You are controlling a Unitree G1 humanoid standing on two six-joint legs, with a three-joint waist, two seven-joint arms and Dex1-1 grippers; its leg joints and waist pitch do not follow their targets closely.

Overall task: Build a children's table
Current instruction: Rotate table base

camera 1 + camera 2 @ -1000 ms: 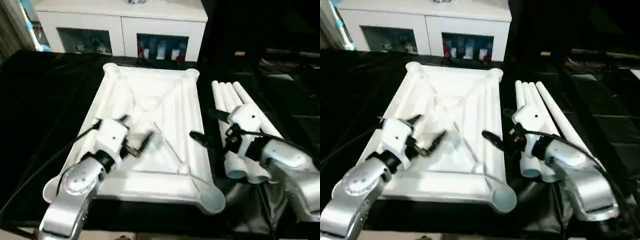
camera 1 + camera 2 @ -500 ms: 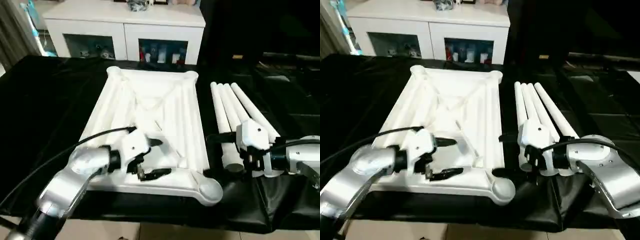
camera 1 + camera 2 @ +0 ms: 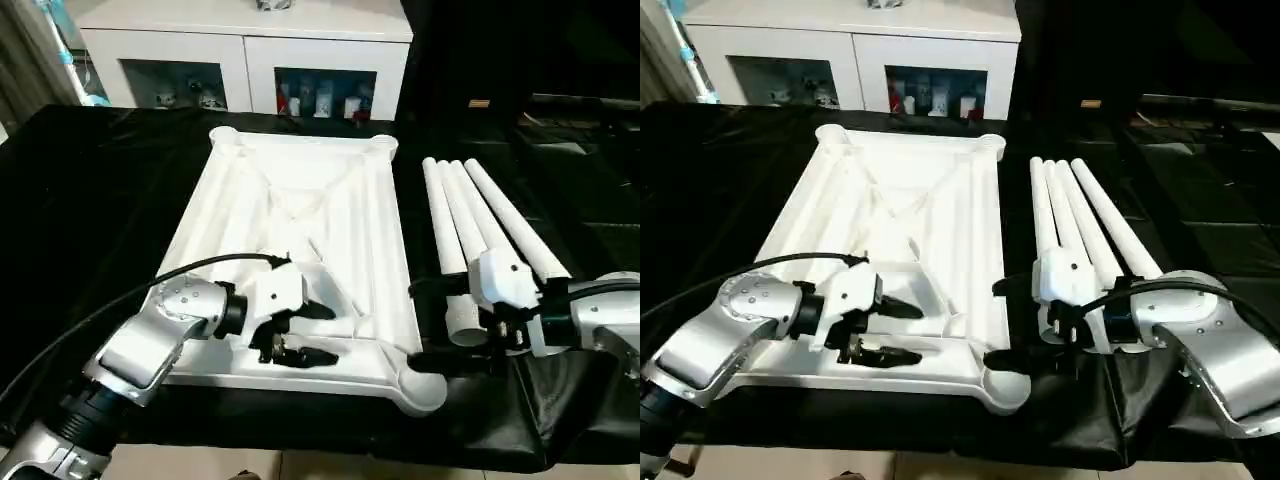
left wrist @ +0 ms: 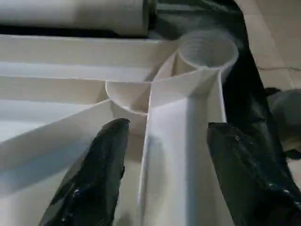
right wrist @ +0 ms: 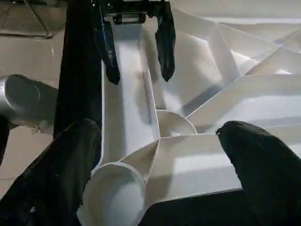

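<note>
Over the unmarked white table top [image 3: 300,230], both tools, left [image 3: 305,333] and right [image 3: 428,325], fingers apart

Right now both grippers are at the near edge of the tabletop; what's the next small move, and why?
Probably close the left gripper on the near rim of the upside-down tabletop; its fingers straddle that rim. The right gripper brackets the near right corner socket, and the four legs lie unattached.
</note>
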